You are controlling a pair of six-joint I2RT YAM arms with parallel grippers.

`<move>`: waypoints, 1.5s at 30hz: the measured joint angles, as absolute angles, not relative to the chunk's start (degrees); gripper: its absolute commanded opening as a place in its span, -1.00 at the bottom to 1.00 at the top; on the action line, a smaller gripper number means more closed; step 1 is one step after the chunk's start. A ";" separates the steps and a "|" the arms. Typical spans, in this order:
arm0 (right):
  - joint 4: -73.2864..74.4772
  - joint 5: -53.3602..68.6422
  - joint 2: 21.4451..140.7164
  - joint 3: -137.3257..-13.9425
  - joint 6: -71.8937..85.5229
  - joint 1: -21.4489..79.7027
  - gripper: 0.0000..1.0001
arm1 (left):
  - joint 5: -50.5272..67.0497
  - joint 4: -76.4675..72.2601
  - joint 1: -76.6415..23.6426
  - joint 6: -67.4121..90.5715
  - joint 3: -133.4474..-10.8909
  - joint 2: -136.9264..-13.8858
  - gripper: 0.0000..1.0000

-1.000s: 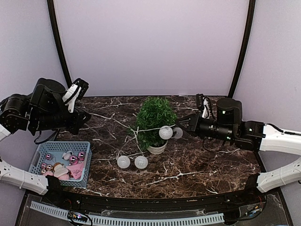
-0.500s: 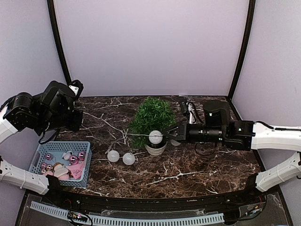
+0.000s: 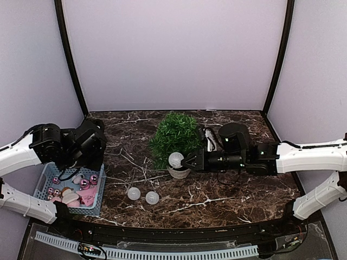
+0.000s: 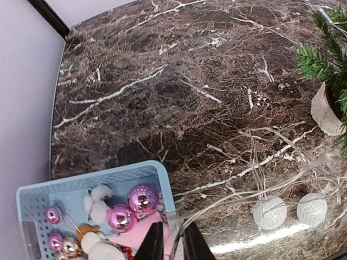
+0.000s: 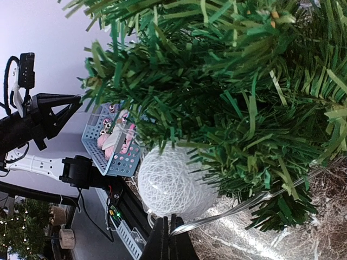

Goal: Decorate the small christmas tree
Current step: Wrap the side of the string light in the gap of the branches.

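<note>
- R end effector [image 5: 167, 227]: jaws together, clamped on the clear wire of the light string [image 5: 217, 218], just beside a woven white ball [image 5: 173, 184]. I hold it low at the tree's near side, by the white pot [image 4: 325, 111], prob. to tuck that ball under the bottom branches.
- Small christmas tree [image 3: 174, 135] stands upright mid-table, toward the far side.
- L end effector [image 4: 172, 238]: fingers nipped on the same wire, above the right edge of the blue basket [image 4: 108, 176]. My guess: it lifts the slack so the string feeds w/o dragging.
- Two loose balls [image 3: 133, 192] lie on the table [image 3: 238, 195] near-left of the tree, between both arms, with wire looping past them.
- Basket sits near-left, holding pink baubles [image 4: 142, 197] plus other bits.
- In the way: dense needles block most of the R wrist view. Wire could snag on branches. A hard pull from L might tip the pot.
</note>
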State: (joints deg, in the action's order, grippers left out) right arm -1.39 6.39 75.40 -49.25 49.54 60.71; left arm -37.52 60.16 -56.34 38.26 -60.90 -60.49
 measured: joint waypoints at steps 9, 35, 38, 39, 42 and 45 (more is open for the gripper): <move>-3.84 6.07 76.86 -49.28 50.17 60.77 -1.00 | -26.96 49.69 -56.05 30.72 -58.08 -61.95 0.63; -6.96 4.45 76.95 -49.28 53.49 60.77 -1.00 | 4.03 14.74 -56.05 25.80 -40.80 -69.01 0.55; -7.62 4.45 76.95 -49.28 53.76 60.77 -1.00 | 3.97 11.05 -56.05 30.15 -37.19 -69.01 0.33; -7.70 4.45 76.95 -49.28 53.82 60.77 -1.00 | 3.77 9.58 -56.05 31.81 -36.07 -69.01 0.28; -7.73 4.47 76.95 -49.28 53.87 60.77 -1.00 | 2.76 5.06 -56.05 36.03 -34.00 -69.17 0.14; -7.73 4.47 76.95 -49.28 53.87 60.77 -1.00 | 1.91 -0.43 -56.05 39.13 -33.08 -69.82 0.08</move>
State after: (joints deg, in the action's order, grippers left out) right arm -7.73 4.47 76.95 -49.28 53.87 60.77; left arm 1.91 -0.43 -56.05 39.13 -33.08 -69.82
